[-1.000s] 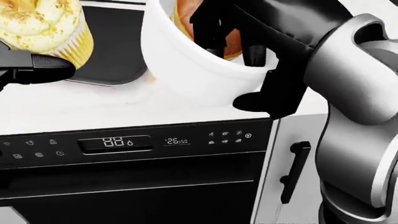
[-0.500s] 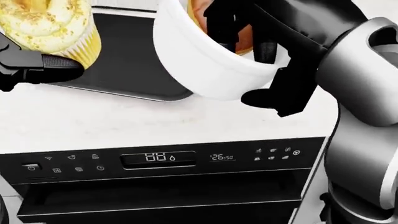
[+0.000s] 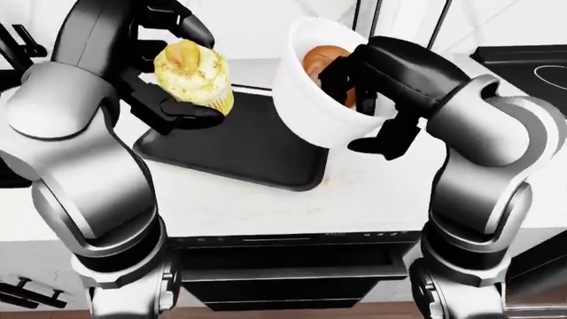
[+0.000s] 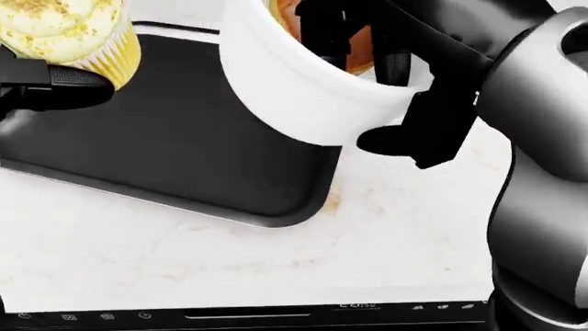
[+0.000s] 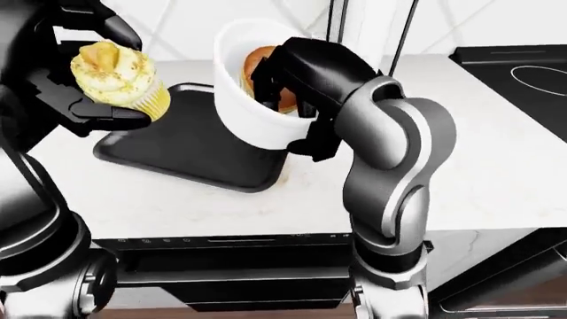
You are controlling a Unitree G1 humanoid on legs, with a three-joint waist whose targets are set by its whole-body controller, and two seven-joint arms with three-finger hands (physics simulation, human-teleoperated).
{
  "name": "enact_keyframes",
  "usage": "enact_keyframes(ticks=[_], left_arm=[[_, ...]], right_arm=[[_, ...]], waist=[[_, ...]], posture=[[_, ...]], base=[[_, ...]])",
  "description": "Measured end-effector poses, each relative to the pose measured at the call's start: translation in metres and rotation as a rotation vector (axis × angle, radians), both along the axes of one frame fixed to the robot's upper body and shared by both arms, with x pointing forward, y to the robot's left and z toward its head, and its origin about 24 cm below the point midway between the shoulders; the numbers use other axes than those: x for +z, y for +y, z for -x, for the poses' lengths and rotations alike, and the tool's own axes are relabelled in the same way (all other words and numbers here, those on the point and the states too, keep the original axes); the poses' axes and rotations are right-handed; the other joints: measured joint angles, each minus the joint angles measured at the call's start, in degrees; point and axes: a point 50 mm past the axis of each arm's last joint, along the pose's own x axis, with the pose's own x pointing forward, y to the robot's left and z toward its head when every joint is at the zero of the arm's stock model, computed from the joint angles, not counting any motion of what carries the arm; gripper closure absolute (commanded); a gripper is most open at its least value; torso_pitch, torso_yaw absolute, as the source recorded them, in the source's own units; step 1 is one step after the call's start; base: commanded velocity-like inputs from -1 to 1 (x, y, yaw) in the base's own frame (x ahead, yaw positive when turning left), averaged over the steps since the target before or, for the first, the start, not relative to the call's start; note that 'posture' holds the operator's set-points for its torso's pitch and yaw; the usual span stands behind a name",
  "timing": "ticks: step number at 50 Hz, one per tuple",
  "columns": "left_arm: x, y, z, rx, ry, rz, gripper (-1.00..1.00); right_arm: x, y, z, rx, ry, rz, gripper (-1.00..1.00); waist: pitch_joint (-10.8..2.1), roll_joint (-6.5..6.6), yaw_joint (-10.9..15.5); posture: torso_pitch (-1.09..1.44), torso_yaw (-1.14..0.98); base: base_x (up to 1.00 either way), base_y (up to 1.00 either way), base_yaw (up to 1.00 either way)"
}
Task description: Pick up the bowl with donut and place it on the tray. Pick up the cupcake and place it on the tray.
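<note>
Partly hidden: donut (image 3: 324,61) behind right hand (image 3: 367,80) fingers.

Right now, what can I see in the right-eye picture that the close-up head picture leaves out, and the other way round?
Only the right-eye view shows the black stovetop at its right edge, the robot's whole right arm and the oven below the counter. Both views show the brownish stain on the counter by the tray's corner. Both show the cupcake in the left hand, the bowl with the donut in the right hand, and the tray.
</note>
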Motion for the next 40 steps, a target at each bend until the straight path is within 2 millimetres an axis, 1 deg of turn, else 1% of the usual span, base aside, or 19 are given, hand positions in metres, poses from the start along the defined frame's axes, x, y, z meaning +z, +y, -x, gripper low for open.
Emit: enact_keyframes(ticks=[1,2,4,5,6,9,10,12,13,14,17,19,20,22,23,27,31,36,40], left_arm=[[0.004,-0.001,0.002,-0.005,-0.016,-0.004,1.00],[0.007,-0.003,0.004,-0.011,-0.035,-0.010,1.00],[0.012,-0.005,0.008,-0.021,-0.063,-0.023,1.00],[0.013,-0.007,0.008,-0.027,-0.070,-0.027,1.00],[0.011,-0.009,0.008,-0.036,-0.062,-0.031,1.00],[0.003,-0.013,0.002,-0.063,-0.011,-0.037,1.00],[0.004,-0.013,0.003,-0.064,-0.013,-0.036,1.00],[0.007,-0.012,0.005,-0.056,-0.034,-0.032,1.00],[0.008,-0.011,0.006,-0.050,-0.039,-0.030,1.00],[0.008,-0.009,0.006,-0.043,-0.040,-0.029,1.00],[-0.001,-0.003,0.001,-0.013,0.007,-0.007,1.00],[-0.001,-0.002,0.002,-0.005,0.006,0.000,1.00],[0.001,-0.003,0.003,-0.009,-0.003,-0.002,1.00],[0.004,-0.007,0.004,-0.027,-0.020,-0.014,1.00],[0.007,-0.010,0.006,-0.037,-0.035,-0.024,1.00],[0.008,-0.009,0.007,-0.036,-0.043,-0.029,1.00],[0.005,-0.004,0.004,-0.014,-0.012,-0.011,1.00],[0.010,-0.002,0.008,-0.015,-0.029,-0.009,1.00],[0.013,-0.001,0.013,-0.020,-0.047,-0.013,1.00]], right_arm=[[0.003,-0.001,0.002,0.002,-0.015,-0.002,1.00],[0.006,-0.003,0.004,-0.002,-0.034,-0.008,1.00],[0.011,-0.008,0.007,-0.025,-0.070,-0.026,1.00],[0.013,-0.012,0.008,-0.043,-0.085,-0.034,1.00],[0.013,-0.016,0.009,-0.065,-0.091,-0.044,1.00],[0.007,-0.026,0.003,-0.122,-0.048,-0.065,1.00],[0.006,-0.028,0.001,-0.131,-0.038,-0.067,1.00],[0.008,-0.028,0.001,-0.135,-0.041,-0.069,1.00],[0.007,-0.027,0.001,-0.132,-0.045,-0.067,1.00],[0.006,-0.026,0.002,-0.126,-0.048,-0.066,1.00],[-0.004,-0.016,-0.003,-0.079,0.005,-0.034,1.00],[-0.006,-0.010,-0.003,-0.046,0.030,-0.013,1.00],[-0.006,-0.009,-0.002,-0.036,0.034,-0.008,1.00],[-0.005,-0.011,-0.001,-0.035,0.029,-0.009,1.00],[-0.003,-0.014,0.001,-0.043,0.015,-0.018,1.00],[0.006,-0.021,0.004,-0.086,-0.044,-0.054,1.00],[0.004,-0.020,0.003,-0.091,-0.042,-0.052,1.00],[-0.001,-0.011,-0.007,-0.056,0.023,-0.021,1.00],[0.003,-0.012,-0.013,-0.062,0.027,0.000,1.00]], waist=[[-0.31,-0.45,-0.18],[-0.31,-1.15,-0.28],[0.04,-2.93,-0.40],[-0.05,-3.26,-0.74],[0.15,-2.54,-1.23],[-0.09,-2.80,-1.63],[0.44,-2.51,-1.63],[1.54,-1.11,-2.00],[1.73,-0.04,-2.24],[1.71,0.53,-2.43],[1.36,-1.19,-1.01],[1.17,-2.03,-0.74],[1.12,-2.04,-0.75],[0.77,-1.14,-1.00],[0.84,-1.09,-0.97],[1.27,-1.76,-0.63],[1.91,-2.27,-0.61],[2.58,-2.12,-0.98],[2.76,-1.87,-0.78]], posture=[[0.00,0.00],[0.00,0.00],[0.00,0.00],[0.00,0.00],[0.00,0.00],[0.00,0.00],[0.00,0.00],[0.00,0.00],[0.00,0.00],[0.00,0.00],[0.00,0.00],[0.00,0.00],[0.00,0.00],[0.00,0.00],[0.00,0.00],[0.00,0.00],[0.00,0.00],[0.00,0.00],[0.00,0.00]], base=[[-0.02,0.27,0.00],[-0.02,0.27,0.00],[-0.03,0.27,0.00],[-0.02,0.27,0.00],[-0.02,0.27,0.00],[-0.01,0.14,0.00],[0.00,0.00,0.00],[0.00,0.00,0.00],[0.00,0.00,0.00],[0.00,0.13,0.00],[0.00,0.27,0.00],[0.00,0.30,0.00],[0.00,0.30,0.00],[0.00,0.15,0.00],[0.00,0.00,0.00],[0.00,0.00,0.00],[0.00,0.00,0.00],[0.00,0.00,0.00],[0.00,0.00,0.00]])
